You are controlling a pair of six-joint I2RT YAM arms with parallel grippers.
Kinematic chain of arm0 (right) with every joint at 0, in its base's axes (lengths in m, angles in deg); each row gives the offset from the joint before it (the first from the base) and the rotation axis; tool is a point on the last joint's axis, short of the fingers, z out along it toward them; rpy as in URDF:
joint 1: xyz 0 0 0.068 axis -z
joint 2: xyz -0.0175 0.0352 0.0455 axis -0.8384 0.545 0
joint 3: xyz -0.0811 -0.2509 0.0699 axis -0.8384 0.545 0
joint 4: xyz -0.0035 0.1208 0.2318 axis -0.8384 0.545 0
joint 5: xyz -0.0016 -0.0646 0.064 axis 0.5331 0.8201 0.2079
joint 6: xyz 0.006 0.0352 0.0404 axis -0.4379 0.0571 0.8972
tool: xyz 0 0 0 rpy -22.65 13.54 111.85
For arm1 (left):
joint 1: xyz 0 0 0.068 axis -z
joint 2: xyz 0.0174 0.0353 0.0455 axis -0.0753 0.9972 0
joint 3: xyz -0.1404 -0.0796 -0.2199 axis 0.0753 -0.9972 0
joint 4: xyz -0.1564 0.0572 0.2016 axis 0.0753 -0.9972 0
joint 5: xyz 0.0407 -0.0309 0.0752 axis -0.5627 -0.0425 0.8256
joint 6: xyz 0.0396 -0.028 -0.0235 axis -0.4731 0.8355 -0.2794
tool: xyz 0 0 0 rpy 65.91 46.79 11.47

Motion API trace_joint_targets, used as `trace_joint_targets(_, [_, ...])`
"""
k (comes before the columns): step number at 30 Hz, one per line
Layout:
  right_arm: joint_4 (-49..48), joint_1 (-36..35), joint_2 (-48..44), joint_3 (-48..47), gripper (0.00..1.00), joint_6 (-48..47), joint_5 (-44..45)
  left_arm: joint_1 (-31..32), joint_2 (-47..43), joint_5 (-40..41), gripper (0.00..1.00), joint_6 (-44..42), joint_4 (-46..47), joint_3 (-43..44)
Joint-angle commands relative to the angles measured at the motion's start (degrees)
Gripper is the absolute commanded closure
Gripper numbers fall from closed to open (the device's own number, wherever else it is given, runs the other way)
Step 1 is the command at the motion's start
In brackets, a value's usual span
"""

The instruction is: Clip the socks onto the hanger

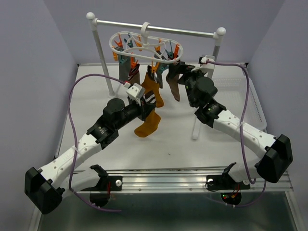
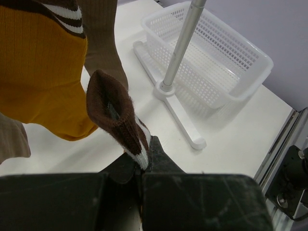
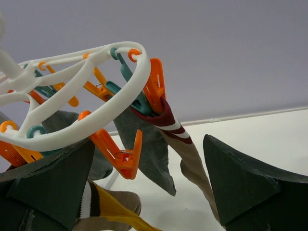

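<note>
**A:** Well, which step is in hand?

**B:** The carry-up, I'd say. The left claw (image 2: 144,166) is clenched on the held sock (image 2: 115,118). Its brown, white-striped cuff stands up right off the fingertips.

**A:** And the right claw (image 3: 149,144)?

**B:** Released, fingers spread wide, just under the hanger (image 3: 91,120). A free orange clip (image 3: 120,154) hangs between those fingers, nearer the left one. Just beyond them are the hung socks (image 3: 166,120), already pinched in other clips.

**A:** What does the next move call for?

**B:** My guess is that the right claw squeezes that clip open while the left lifts the cuff into its mouth. From above, the hanger sits higher than the left claw and beyond it — so the cuff has to rise. The hanger hangs loose, so I'd expect it to swing if nudged.
</note>
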Motion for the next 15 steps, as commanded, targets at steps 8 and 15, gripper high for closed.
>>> trace_joint_targets(8, [-9.5, -2.5, 2.1, 0.0, 0.00, -0.5, 10.0, 0.1, 1.2, 0.3, 1.00, -0.4, 4.3, 2.3])
trace_joint_targets(15, [-13.9, -3.6, 4.0, -0.9, 0.00, -4.8, 12.8, 0.1, 1.5, 0.3, 1.00, -0.8, 4.5, 2.1])
